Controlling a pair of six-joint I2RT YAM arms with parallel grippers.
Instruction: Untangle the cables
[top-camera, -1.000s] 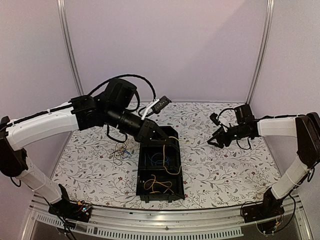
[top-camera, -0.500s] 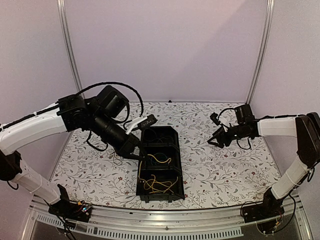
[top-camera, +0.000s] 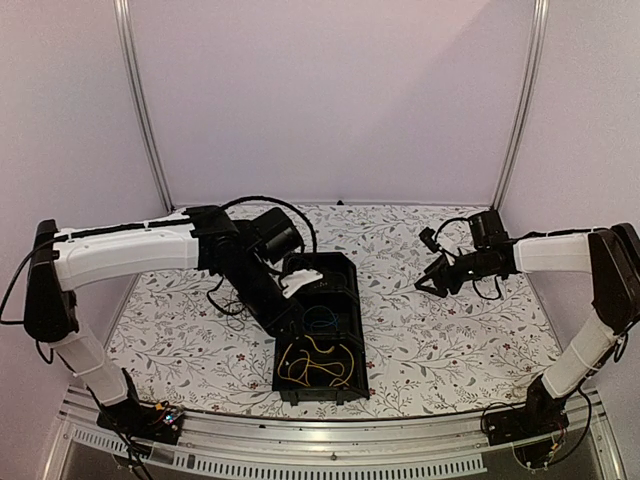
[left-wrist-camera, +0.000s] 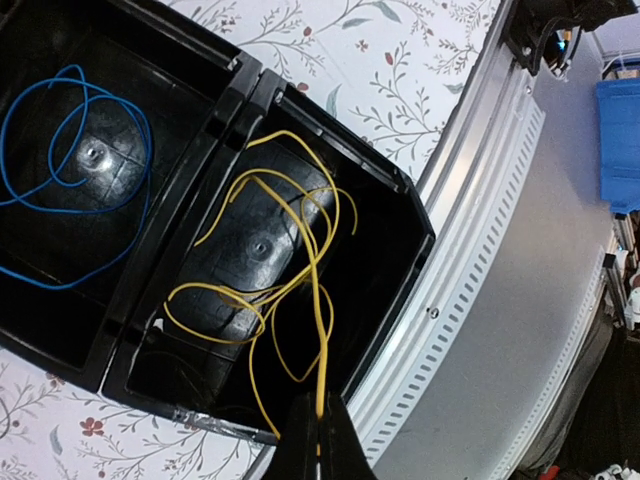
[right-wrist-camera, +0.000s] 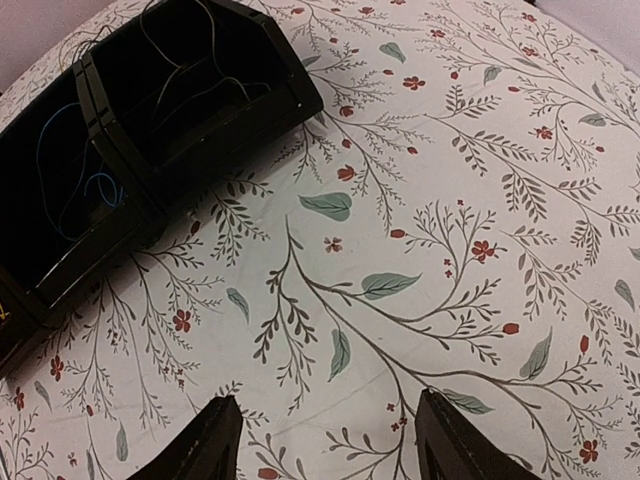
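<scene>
Pinching yellow cable (left-wrist-camera: 322, 360), left hand (left-wrist-camera: 318, 445), over black tray (left-wrist-camera: 185, 200)

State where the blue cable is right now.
In the top view the blue cable lies coiled in the black tray's middle compartment, beside the near compartment holding the yellow cable.

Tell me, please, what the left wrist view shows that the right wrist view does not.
Only the left wrist view: the bunch of thin yellow wires in the end compartment of the black plastic tray, the left gripper shut on one strand, and the ribbed silver table rail. Only the right wrist view: the open right gripper above the floral tablecloth, and faint dark thin wires in the far compartment. Both: that tray, the thin blue wire looped in its middle compartment, and that tablecloth.
</scene>
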